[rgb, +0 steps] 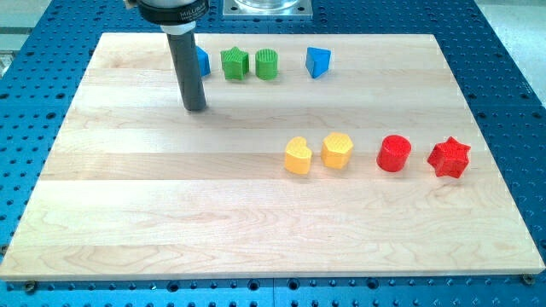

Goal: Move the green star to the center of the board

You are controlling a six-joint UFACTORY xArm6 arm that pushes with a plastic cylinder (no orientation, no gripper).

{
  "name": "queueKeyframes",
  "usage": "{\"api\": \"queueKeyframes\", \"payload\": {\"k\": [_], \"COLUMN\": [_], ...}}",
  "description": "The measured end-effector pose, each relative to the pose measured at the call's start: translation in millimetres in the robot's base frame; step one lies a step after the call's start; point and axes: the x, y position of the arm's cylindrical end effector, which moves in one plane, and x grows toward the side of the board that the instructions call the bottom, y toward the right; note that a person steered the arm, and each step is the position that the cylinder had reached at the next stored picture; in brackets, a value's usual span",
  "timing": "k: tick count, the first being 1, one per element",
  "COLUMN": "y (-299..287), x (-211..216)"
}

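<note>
Green star [235, 62] near the far edge of the worktop [171, 213], just right of and beyond my tip [195, 108], close beside the green cylinder [267, 64]. No hand, nothing held. Centre lies nearer and rightward; push from the far side.

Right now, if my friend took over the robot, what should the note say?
My tip: on the wooden board, near the view's top left, below and left of the green star-shaped block, not touching it.
The green star sits in the top row, close beside the green ridged cylinder block; a blue block shows partly behind the rod.
Done: nothing; the star is not at the center.
Left: get behind the star and push it down-right to the center.
</note>
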Motion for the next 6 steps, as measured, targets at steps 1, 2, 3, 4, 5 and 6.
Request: {"api": "queueKeyframes", "payload": {"k": [1,2,3,4,5,6], "y": [-23,-92,-129,-128,-111,-29], "x": [-5,-12,-63,-113,-147,-124]}}
